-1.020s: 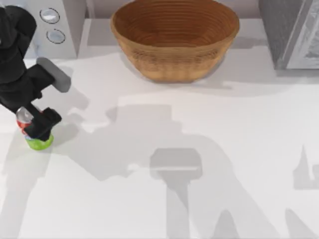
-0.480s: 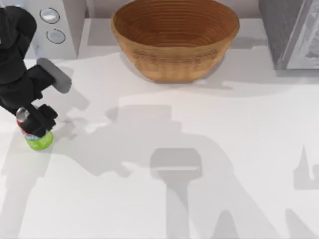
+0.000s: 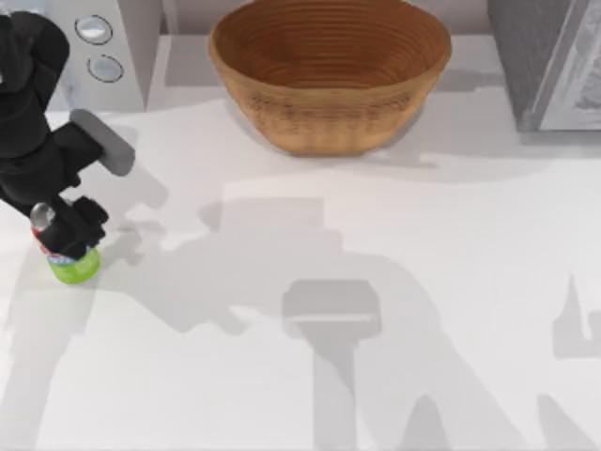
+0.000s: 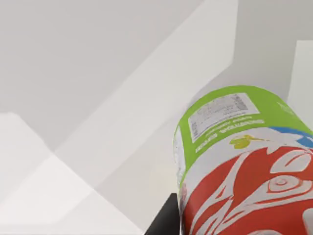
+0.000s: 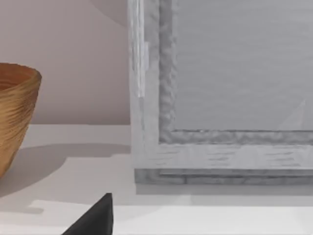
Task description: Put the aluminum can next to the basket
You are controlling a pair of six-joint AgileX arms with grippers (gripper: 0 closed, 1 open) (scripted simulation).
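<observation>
The aluminum can (image 3: 77, 268) stands at the table's far left, its silver top, red label and lime-green base showing between black fingers. My left gripper (image 3: 64, 237) is shut on the can from above and behind. In the left wrist view the can (image 4: 234, 147) looms close, with one dark finger (image 4: 166, 220) against its side. The brown wicker basket (image 3: 329, 122) sits at the back centre, far to the right of the can. In the right wrist view a rim of the basket (image 5: 14, 112) shows, and one dark fingertip (image 5: 95, 220) of my right gripper.
A white appliance (image 3: 122, 56) with two round knobs stands at the back left, just behind my left arm. A grey cabinet (image 3: 549, 61) fills the back right corner and looms in the right wrist view (image 5: 220, 98). Open tabletop (image 3: 310, 244) lies between can and basket.
Over the last second the left gripper's fingers drew in against the can, and the can's silver top came into sight. Since half a second ago almost nothing has moved.
</observation>
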